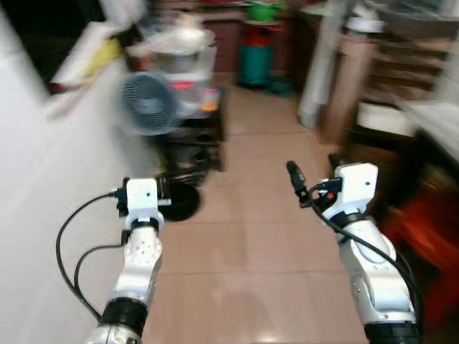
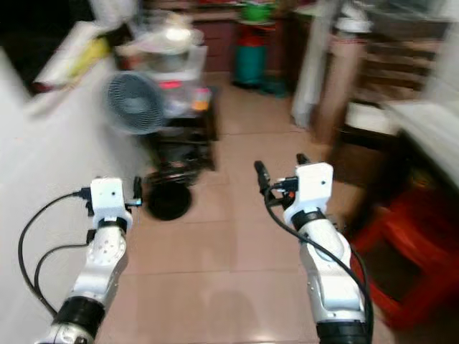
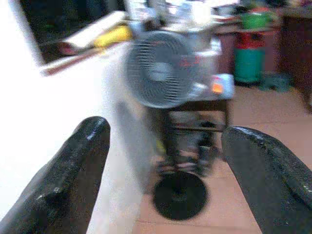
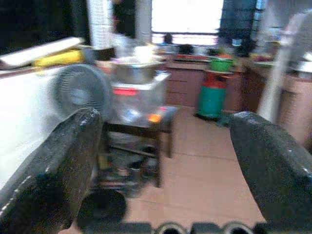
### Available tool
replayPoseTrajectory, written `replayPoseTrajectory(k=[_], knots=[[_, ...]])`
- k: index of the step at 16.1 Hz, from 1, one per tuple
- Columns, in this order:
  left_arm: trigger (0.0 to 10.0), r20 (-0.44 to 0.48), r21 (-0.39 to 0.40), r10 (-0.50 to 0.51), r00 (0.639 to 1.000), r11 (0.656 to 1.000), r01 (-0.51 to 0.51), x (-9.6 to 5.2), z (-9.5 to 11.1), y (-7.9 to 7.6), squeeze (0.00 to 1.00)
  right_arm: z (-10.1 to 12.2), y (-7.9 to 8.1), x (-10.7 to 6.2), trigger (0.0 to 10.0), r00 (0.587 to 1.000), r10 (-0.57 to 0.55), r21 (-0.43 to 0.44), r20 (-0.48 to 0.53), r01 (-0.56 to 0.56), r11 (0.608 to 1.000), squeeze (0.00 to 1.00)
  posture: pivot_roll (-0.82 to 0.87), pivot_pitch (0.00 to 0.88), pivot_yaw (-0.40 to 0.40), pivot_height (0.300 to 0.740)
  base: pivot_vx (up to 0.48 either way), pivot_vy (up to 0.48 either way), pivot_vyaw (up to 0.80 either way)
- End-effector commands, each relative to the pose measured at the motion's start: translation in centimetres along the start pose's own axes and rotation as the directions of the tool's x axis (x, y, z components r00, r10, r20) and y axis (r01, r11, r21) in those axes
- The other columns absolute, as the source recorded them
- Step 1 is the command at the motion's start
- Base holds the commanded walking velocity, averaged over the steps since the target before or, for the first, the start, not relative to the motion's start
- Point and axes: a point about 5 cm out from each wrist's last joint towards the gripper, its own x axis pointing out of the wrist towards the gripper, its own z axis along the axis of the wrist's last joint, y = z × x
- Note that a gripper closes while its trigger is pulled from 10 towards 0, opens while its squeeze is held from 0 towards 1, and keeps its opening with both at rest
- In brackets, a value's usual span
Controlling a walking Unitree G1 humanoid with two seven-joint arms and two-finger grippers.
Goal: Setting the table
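Both grippers, left gripper and right gripper, hung released and empty over bare floor; a fan stood far left. No tableware was visible, so its handling couldn't be judged.

A: All views blurred. Fan grille reads only as a grey disc; blades not resolvable.

B: Items heaped on the stand behind it?

A: Smeared, cannot identify. Same for the clutter on its lower shelf. The green container at the far wall is soft-edged, its type unclear.

B: Edges?

A: Red stool cut by the right edge. Both arms cropped at the bottom. In the wrist views each pincer's fingers run out of the picture.
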Motion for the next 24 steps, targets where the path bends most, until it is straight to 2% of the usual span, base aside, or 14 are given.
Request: replayPoseTrajectory(k=[1, 4, 5, 7, 9, 11, 13, 14, 16, 18, 19, 20, 21, 24], knots=[[10.0, -0.016, 0.007, 0.024, 1.0, 1.0, -0.024, 0.1, -0.3, 0.9, 0.0, 0.5, 0.7, 0.4, 10.0, 0.999, 0.02, 0.007, 0.027, -0.02, 1.0, 0.0, -0.08, 0.0, 0.031, 0.74, 0.0, 0.48, 0.0], [10.0, -0.02, 0.003, 0.02, 1.0, 1.0, -0.02, 0.1, -0.4, 0.9, 0.0, 0.5, 0.6, 0.4, 10.0, 1.0, 0.013, 0.006, 0.027, -0.013, 1.0, 0.0, -0.08, 0.0, 0.031, 0.74, 0.0, 0.186, 0.0], [10.0, -0.011, 0.018, -0.006, 1.0, 1.0, 0.006, 0.1, -0.3, 0.7, 0.0, 0.4, 0.6, 0.4, 10.0, 1.0, 0.01, 0.007, 0.026, -0.01, 1.0, 0.0, -0.07, 0.0, 0.033, 0.74, 0.0, 0.0, 0.0], [10.0, -0.035, -0.044, -0.116, 0.993, 0.992, 0.115, 0.1, -0.6, -0.3, 0.0, -0.2, 0.2, 0.4, 10.0, 1.0, -0.02, -0.005, 0.005, 0.02, 1.0, 0.0, -0.06, 0.0, 0.027, 0.74, 0.0, 0.0, 0.0], [10.0, -0.067, -0.042, -0.147, 0.987, 0.989, 0.145, 0.0, -1.1, -0.7, 0.0, -0.9, -0.2, 0.4, 10.0, 0.999, -0.049, -0.022, -0.022, 0.049, 0.999, 0.0, -0.06, 0.0, 0.026, 0.74, 0.0, 0.0, 0.0], [10.0, -0.201, -0.075, -0.221, 0.954, 0.975, 0.21, -0.7, -3.7, -1.5, 0.0, -4.0, -1.9, 0.0, 10.0, 0.983, -0.124, -0.047, -0.135, 0.119, 0.992, 0.0, -0.07, 0.0, 0.046, 0.74, 0.0, 0.0, 0.0], [10.0, -0.249, -0.086, -0.255, 0.934, 0.967, 0.241, -1.1, -4.6, -1.7, 0.0, -5.2, -2.6, -0.3, 10.0, 0.971, -0.156, -0.06, -0.179, 0.147, 0.987, 0.0, -0.08, 0.0, 0.052, 0.74, 0.0, 0.0, 0.0], [10.0, -0.296, -0.092, -0.286, 0.912, 0.958, 0.27, -1.4, -5.3, -2.3, 0.0, -6.9, -3.3, -0.7, 10.0, 0.949, -0.186, -0.047, -0.254, 0.18, 0.983, 0.0, -0.07, 0.0, 0.058, 0.74, 0.0, 0.0, 0.0], [10.0, -0.342, -0.104, -0.319, 0.884, 0.948, 0.302, -1.7, -6.0, -2.9, 0.0, -8.8, -3.5, -1.2, 10.0, 0.926, -0.183, -0.059, -0.33, 0.173, 0.983, 0.0, -0.07, 0.0, 0.066, 0.74, 0.0, 0.0, 0.0], [10.0, -0.437, -0.126, -0.386, 0.812, 0.92, 0.37, -3.0, -7.5, -3.9, 0.0, -10.9, -3.2, -2.2, 10.0, 0.895, -0.168, -0.103, -0.412, 0.138, 0.985, 0.0, -0.07, 0.0, 0.066, 0.74, 0.127, 0.0, 0.0], [10.0, -0.515, -0.127, -0.384, 0.766, 0.918, 0.375, -3.9, -8.8, -3.6, 0.0, -12.5, -2.8, -3.1, 10.0, 0.855, -0.168, -0.057, -0.491, 0.16, 0.985, 0.0, -0.07, 0.0, 0.065, 0.74, 0.0, 0.0, 0.0], [10.0, -0.541, -0.106, -0.374, 0.753, 0.919, 0.38, -4.1, -9.2, -3.3, 0.0, -13.5, -2.4, -3.8, 10.0, 0.826, -0.152, -0.036, -0.543, 0.158, 0.987, 0.0, -0.07, 0.0, 0.061, 0.74, 0.0, 0.0, 0.0], [10.0, -0.579, -0.122, -0.362, 0.731, 0.924, 0.361, -4.5, -9.8, -2.8, 0.0, -14.3, -2.3, -4.6, 10.0, 0.797, -0.146, -0.041, -0.586, 0.15, 0.988, 0.0, -0.07, 0.0, 0.061, 0.74, 0.0, 0.0, 0.0], [10.0, -0.681, -0.121, -0.314, 0.662, 0.939, 0.322, -6.2, -11.8, -0.9, 0.0, -15.5, -3.4, -6.2, 10.0, 0.711, -0.207, -0.009, -0.672, 0.271, 0.963, 0.0, -0.07, 0.0, 0.067, 0.74, 0.0, 0.0, 0.0]])
